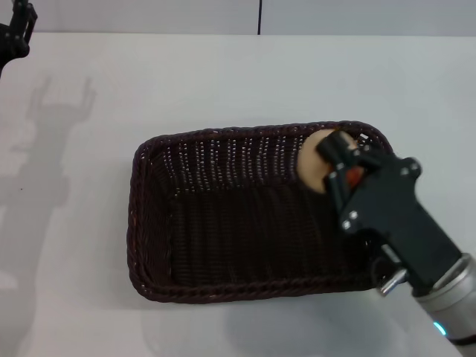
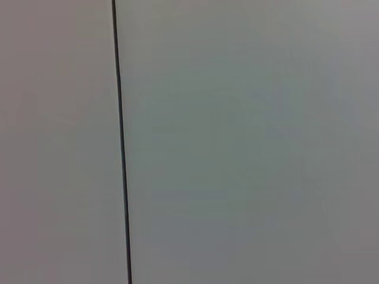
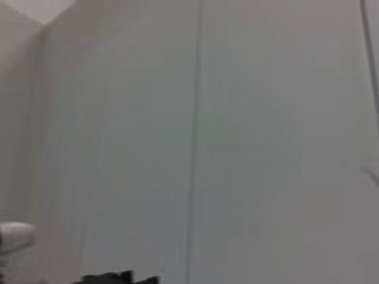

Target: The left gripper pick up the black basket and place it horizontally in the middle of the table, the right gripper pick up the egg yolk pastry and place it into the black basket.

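Basket (image 1: 245,216) of black wicker lies flat and lengthwise mid-table (image 1: 223,82), ready to receive. Over its far right corner, the right gripper (image 1: 336,165) clenches the egg yolk pastry (image 1: 315,162) above the rim, presumably for dropping inside. Far from the basket, the left gripper (image 1: 16,30) sits parked at the table's far left corner, open.

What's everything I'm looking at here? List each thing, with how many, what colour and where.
black basket: one, very dark brown-black wicker, lying lengthwise mid-table.
egg yolk pastry: one, cream-beige ball, over the basket's far right corner, held in the right pincer.
table: one, plain white, under everything.
right gripper: one black pincer on a silver-grey arm, reaching in from the near right, closed on the pastry.
left gripper: one black pincer, at the table's far left corner, away from the basket.
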